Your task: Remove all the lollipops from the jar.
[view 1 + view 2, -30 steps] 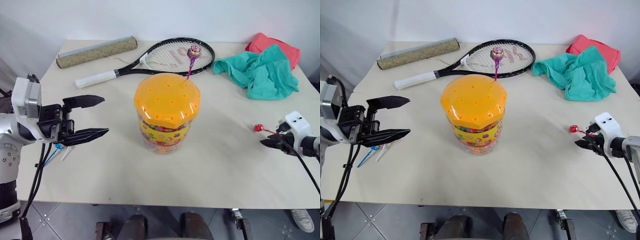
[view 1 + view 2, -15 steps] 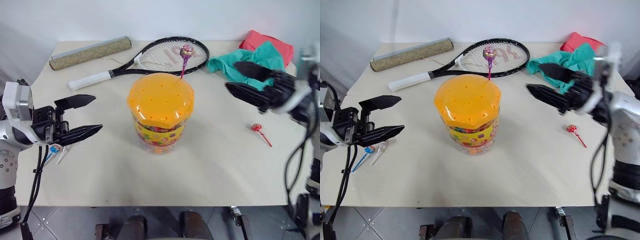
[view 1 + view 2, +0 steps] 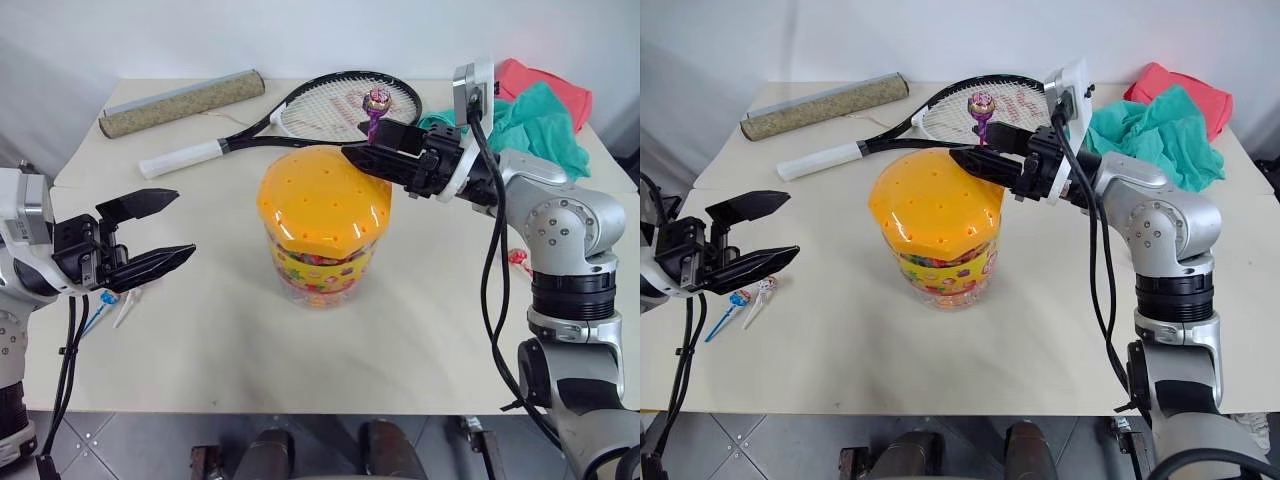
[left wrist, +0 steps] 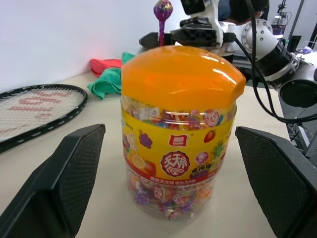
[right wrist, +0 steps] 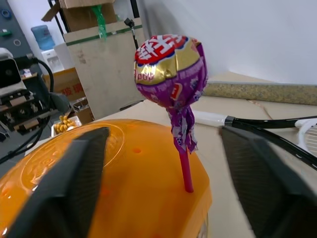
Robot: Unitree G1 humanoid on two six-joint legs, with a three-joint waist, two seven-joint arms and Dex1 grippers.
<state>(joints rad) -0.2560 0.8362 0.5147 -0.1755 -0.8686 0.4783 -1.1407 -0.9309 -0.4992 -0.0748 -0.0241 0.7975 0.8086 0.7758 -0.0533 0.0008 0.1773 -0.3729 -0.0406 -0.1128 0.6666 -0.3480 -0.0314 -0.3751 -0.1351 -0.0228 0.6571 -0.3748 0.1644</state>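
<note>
The right gripper [image 3: 368, 143] reaches in level over the far edge of the jar [image 3: 322, 228], its two black fingers spread apart on either side of the purple lollipop [image 3: 378, 102], gripping nothing. That lollipop stands upright on its purple stick in a hole near the rim of the jar's orange lid [image 3: 933, 203]. The left gripper [image 3: 170, 229] hangs at the jar's left, well apart from it, jaws wide and empty. Under that gripper, near the table's left edge, a blue lollipop [image 3: 737, 300] and a pink-silver one [image 3: 764, 287] lie side by side. A red lollipop [image 3: 517, 257] lies to the jar's right, partly hidden behind the right arm. Behind the jar lie a black tennis racket [image 3: 330, 112] with a white grip and a speckled roll [image 3: 180, 102]; a teal cloth [image 3: 535, 120] is heaped on a red one [image 3: 545, 81] at the far right corner. The table [image 3: 430, 330] is pale beige, set against a plain white wall [image 3: 300, 35], with grey tiled floor [image 3: 140, 445] below.
</note>
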